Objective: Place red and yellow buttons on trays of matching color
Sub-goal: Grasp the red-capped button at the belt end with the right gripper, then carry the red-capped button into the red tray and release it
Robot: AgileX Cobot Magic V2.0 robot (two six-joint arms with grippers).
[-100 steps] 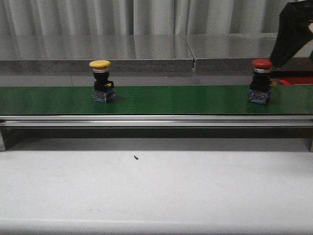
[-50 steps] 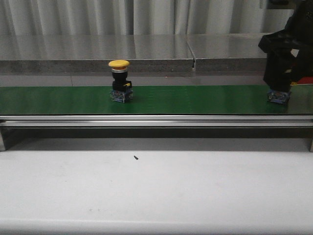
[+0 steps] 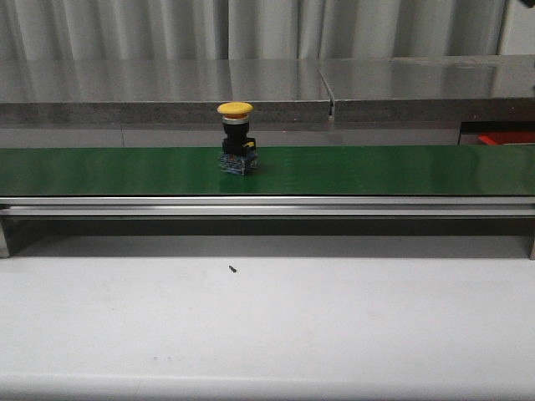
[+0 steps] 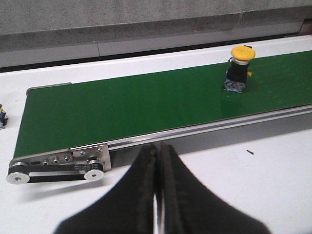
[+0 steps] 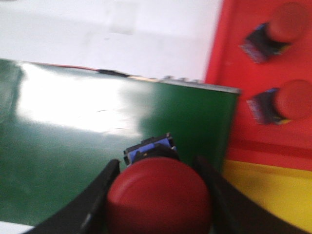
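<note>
**A:** Right arm first. Where's the red mushroom-capped push button (image 5: 158, 200)?

**B:** Sitting squarely between the two black fingers of the right gripper (image 5: 158, 195), its dome filling the gap, blue-and-black base poking out behind it. The jaws are clamped on it from both sides, cap touching each finger. It's over the end of the glossy green conveyor belt (image 5: 73, 146), just beside the red plastic tray (image 5: 234, 63).

**A:** Anything in that tray?

**B:** Two more red-capped buttons (image 5: 287, 22), both standing upright, apart from each other. Next to the red tray there's a yellow tray (image 5: 263, 190) — only a strip of it shows.

**A:** And the yellow one?

**B:** The yellow mushroom-capped push button (image 3: 236, 138) stands upright on the belt, a little left of centre in the front view. The left gripper (image 4: 157, 195) is well apart from it, hovering over the white table (image 3: 267, 326) near the belt's roller end. Its fingers are pressed together, gripping nothing.

**A:** Obstacles?

**B:** A tiny dark speck (image 3: 232, 269) on the table in front of the belt, a grey metal ledge (image 3: 167, 83) behind it, and some small object (image 4: 2, 116) half cut off at the picture's edge in the left wrist view — can't tell what.
</note>
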